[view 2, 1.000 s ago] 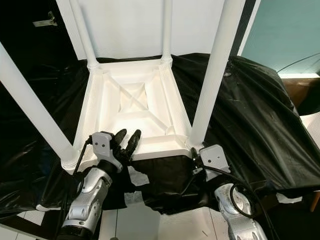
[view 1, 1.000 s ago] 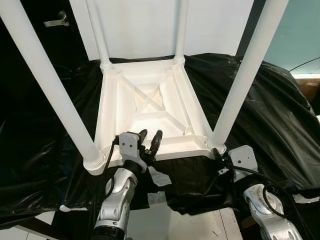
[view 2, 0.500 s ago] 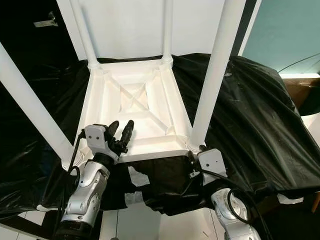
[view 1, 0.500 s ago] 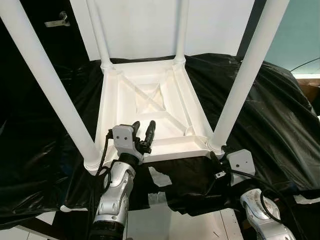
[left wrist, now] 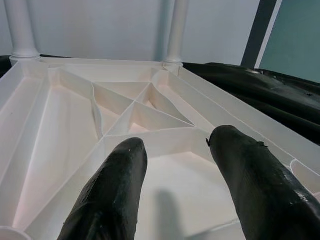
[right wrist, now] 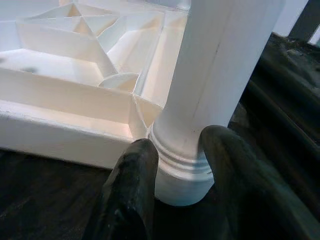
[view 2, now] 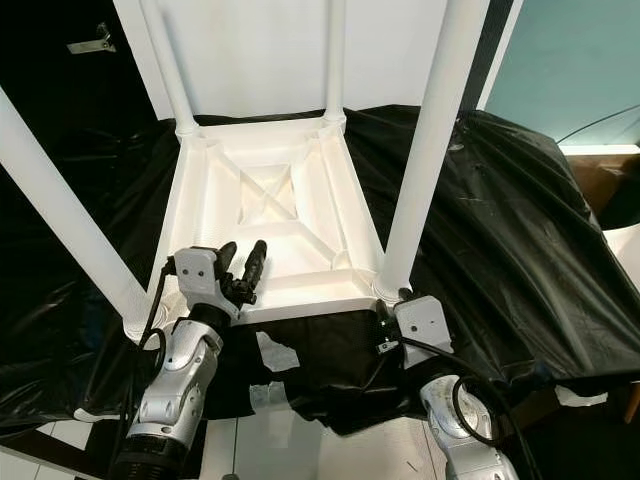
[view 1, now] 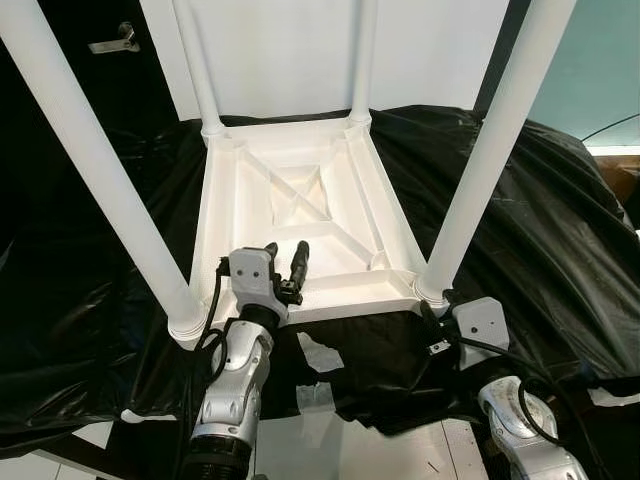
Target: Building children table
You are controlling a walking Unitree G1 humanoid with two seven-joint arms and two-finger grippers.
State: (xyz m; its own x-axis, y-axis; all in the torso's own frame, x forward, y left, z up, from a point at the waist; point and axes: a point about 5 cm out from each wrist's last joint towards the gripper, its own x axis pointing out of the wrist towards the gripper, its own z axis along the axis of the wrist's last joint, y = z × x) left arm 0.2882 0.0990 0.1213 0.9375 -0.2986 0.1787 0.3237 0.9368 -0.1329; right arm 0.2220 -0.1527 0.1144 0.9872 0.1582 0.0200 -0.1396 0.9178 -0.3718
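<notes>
A white children's table (view 1: 215, 230) lies upside down on black sheeting, its ribbed underside facing up and all its legs pointing upward. My left gripper (view 1: 287, 250) hovers open just above the near rail of the underside, with nothing between its fingers (left wrist: 115, 175). My right gripper (right wrist: 177, 145) sits at the foot of the near right leg (view 1: 480, 170). Its two fingers (right wrist: 132, 185) press on either side of the ringed collar where the leg meets the corner. The near left leg (view 1: 100, 170) rises beside my left arm.
Black plastic sheeting (view 1: 540, 220) drapes the support under the table and hangs over its front edge. White scraps (view 1: 318, 352) lie on it near the table's front. A white wall and a door handle (view 1: 112, 42) are behind. Pale floor (view 1: 330, 440) shows below.
My left gripper has risen and shifted slightly left and farther over the near rail of the underside. The right gripper stays at the leg's base.
</notes>
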